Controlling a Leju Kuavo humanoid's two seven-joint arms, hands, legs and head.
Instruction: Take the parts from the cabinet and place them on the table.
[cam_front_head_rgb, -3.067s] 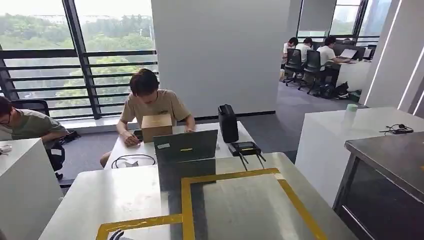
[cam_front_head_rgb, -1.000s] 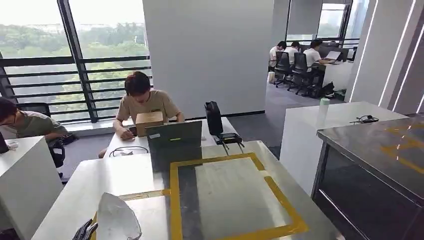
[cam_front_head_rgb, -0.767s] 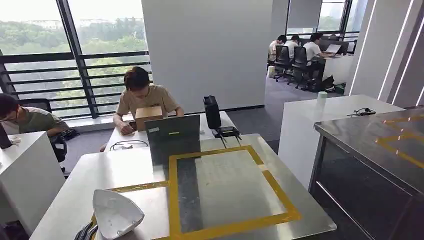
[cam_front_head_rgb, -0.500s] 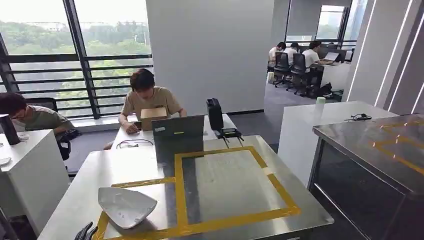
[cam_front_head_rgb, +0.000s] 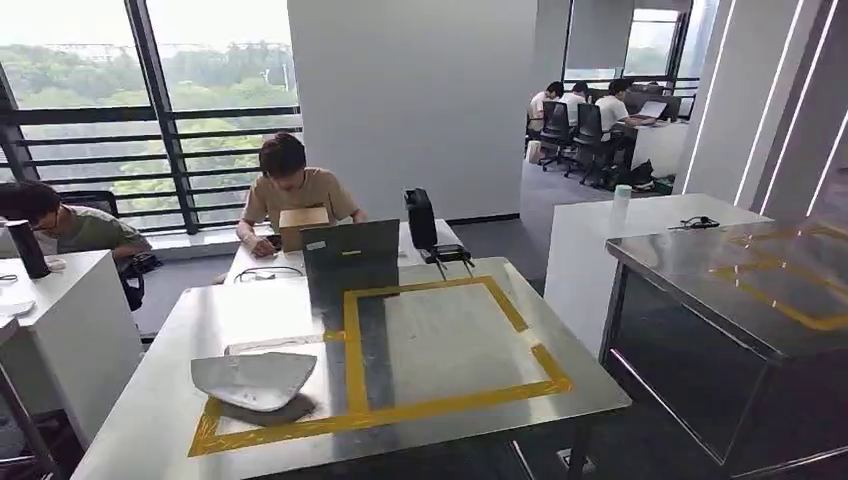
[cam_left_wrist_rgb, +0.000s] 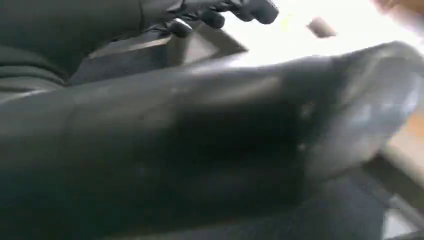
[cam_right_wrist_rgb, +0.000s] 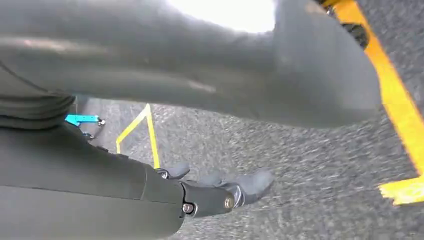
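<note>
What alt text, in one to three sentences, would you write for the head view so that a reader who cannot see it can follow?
A pale grey, curved, shell-like part lies on a steel table, inside a yellow tape outline near the table's left front. Beyond it a grey laptop stands open, and a person in a tan shirt sits behind it.

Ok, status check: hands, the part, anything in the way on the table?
Left hand empty, fingers apart. Right hand hanging over the floor, holding nothing. White part lying on the table, across the yellow tape. Nothing crowding it.

The white part now lies released on the table (left side).
</note>
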